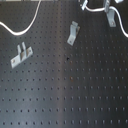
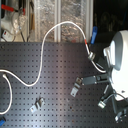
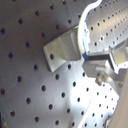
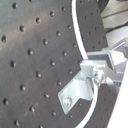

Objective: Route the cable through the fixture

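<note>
The white cable (image 2: 42, 50) runs in a long loop across the black perforated board from the second exterior view's left up to my gripper (image 2: 92, 52) near the board's far edge. In the first exterior view the cable (image 1: 22, 30) curves at the upper left. In both wrist views the cable (image 3: 81, 25) (image 4: 76, 30) passes beside a small metal bracket (image 3: 62, 49) (image 4: 75, 92) and into my gripper (image 3: 92, 59) (image 4: 95, 70), which looks shut on the cable. Whether the cable touches the bracket I cannot tell.
Two more metal brackets (image 1: 21, 54) (image 1: 73, 32) stand bolted to the board, also seen in the second exterior view (image 2: 37, 105) (image 2: 75, 90). A third bracket (image 1: 111, 17) is at the first exterior view's upper right. The white arm (image 2: 120, 55) fills the second exterior view's right.
</note>
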Controlling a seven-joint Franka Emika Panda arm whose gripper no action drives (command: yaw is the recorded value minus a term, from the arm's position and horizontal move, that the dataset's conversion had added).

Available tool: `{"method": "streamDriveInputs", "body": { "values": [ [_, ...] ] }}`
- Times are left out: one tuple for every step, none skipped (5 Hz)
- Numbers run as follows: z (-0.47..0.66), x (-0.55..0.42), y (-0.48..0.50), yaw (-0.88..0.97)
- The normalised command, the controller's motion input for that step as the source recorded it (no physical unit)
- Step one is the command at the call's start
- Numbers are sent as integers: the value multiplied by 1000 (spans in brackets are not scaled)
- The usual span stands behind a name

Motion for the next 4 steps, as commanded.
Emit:
{"method": "streamDriveInputs", "body": {
  "values": [
    [183,8,-13,54],
    [206,47,-34,0],
    [214,188,-28,-29],
    [249,206,-57,-69]
  ]
}}
